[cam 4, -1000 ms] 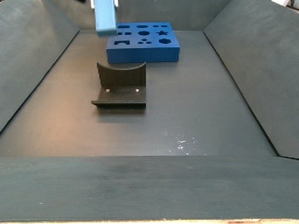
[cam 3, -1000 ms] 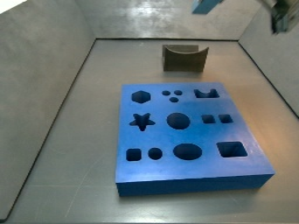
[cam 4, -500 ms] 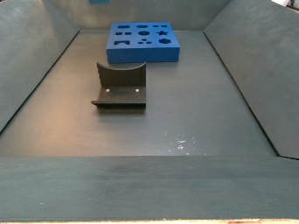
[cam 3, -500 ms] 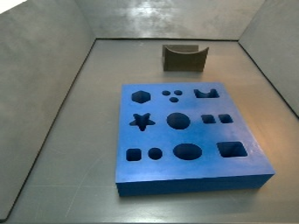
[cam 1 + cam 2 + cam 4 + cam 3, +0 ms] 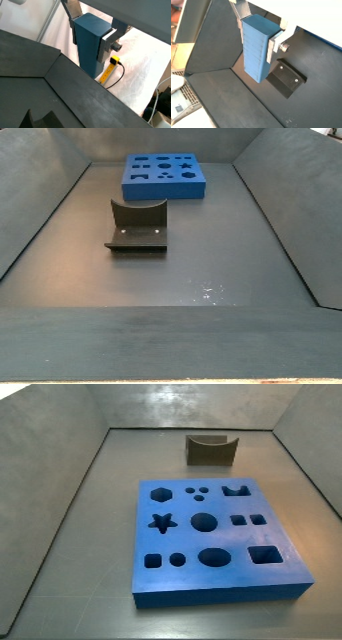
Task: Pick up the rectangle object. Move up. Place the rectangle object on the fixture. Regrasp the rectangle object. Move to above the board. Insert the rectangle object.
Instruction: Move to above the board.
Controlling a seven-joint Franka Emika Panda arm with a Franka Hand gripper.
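In both wrist views my gripper (image 5: 89, 50) (image 5: 256, 44) is shut on the rectangle object (image 5: 88, 35) (image 5: 256, 55), a blue elongated block held upright between the silver fingers (image 5: 107, 44). Gripper and block are high up and out of both side views. The fixture (image 5: 210, 449) (image 5: 138, 226), a dark notched holder, stands on the floor and shows beneath the block in a wrist view (image 5: 288, 80). The board (image 5: 214, 534) (image 5: 163, 176), a thick bright blue slab with many shaped holes, lies flat on the floor beyond the fixture.
Grey sloping walls (image 5: 54, 494) (image 5: 40, 208) enclose the floor on all sides. Outside the enclosure a yellow tool with a cable (image 5: 112, 65) lies on a white surface.
One second ago the gripper and block still showed at the top edge of both side views. They have since risen out of those views. Board and fixture have not moved.
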